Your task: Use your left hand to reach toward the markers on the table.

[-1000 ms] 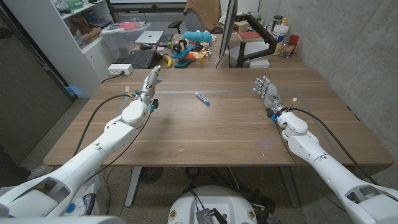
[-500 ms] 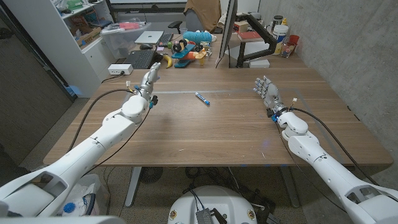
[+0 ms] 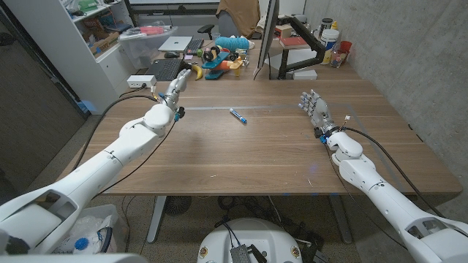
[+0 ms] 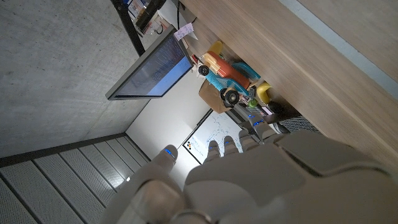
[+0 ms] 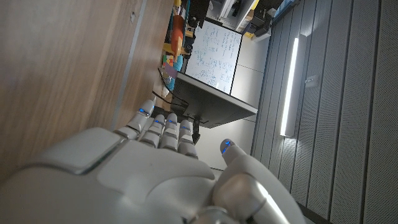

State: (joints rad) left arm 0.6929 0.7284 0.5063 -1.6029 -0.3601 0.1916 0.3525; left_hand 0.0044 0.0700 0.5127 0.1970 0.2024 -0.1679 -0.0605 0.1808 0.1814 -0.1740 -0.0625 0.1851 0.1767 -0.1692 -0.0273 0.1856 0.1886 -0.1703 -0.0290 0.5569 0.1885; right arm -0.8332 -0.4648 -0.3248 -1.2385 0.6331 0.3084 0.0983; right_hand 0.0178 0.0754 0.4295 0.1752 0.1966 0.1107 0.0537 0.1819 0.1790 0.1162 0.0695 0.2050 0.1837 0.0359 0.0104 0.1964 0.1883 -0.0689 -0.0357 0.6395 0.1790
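Blue marker (image 3: 237, 115) lying loose mid-table (image 3: 248, 157), nearer far edge, well apart from both hands. Left hand (image 3: 178, 85) now extended further out than a sec ago, fingers straight and apart, holding nothing, near far-left edge by keyboard (image 3: 162, 69). Heading looks off: reach running past marker's left, not at it; needs swing inward. Right hand (image 3: 313, 106) unchanged, upright, fingers spread, empty, right of marker.

arms: smooth white shells, round joints | left hand (image 3: 174, 89): grey and white, blue bits at wrist | right hand (image 3: 313, 107): grey, small blue lights on fingers (image 5: 144, 112) | black cables along both forearms
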